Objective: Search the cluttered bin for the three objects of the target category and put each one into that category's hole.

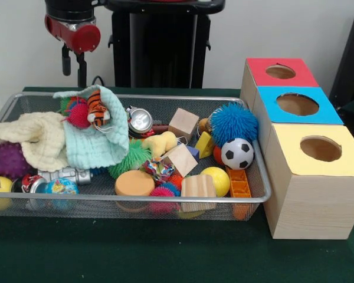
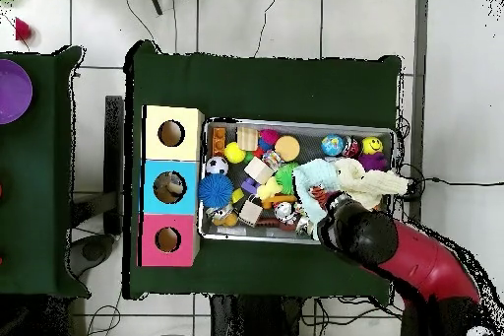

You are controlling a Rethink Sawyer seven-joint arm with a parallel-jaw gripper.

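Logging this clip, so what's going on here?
A Sawyer arm hangs over one end of the wire bin, above the cloths, handling nothing visible. The bin is full of balls, blocks and toys. Three wooden boxes with holes stand beside it; something shows in the blue-topped one.

Red and black arm [image 2: 413, 258] entering overhead view from five o'clock, reaching toward ten o'clock, black wrist end [image 2: 352, 230] uppermost, gripper [image 1: 74, 65] hanging down, finger state unclear

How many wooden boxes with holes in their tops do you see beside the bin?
3, in a row touching the wire bin: red-topped box farthest back, blue-topped box in the middle, yellow-topped box nearest the camera.
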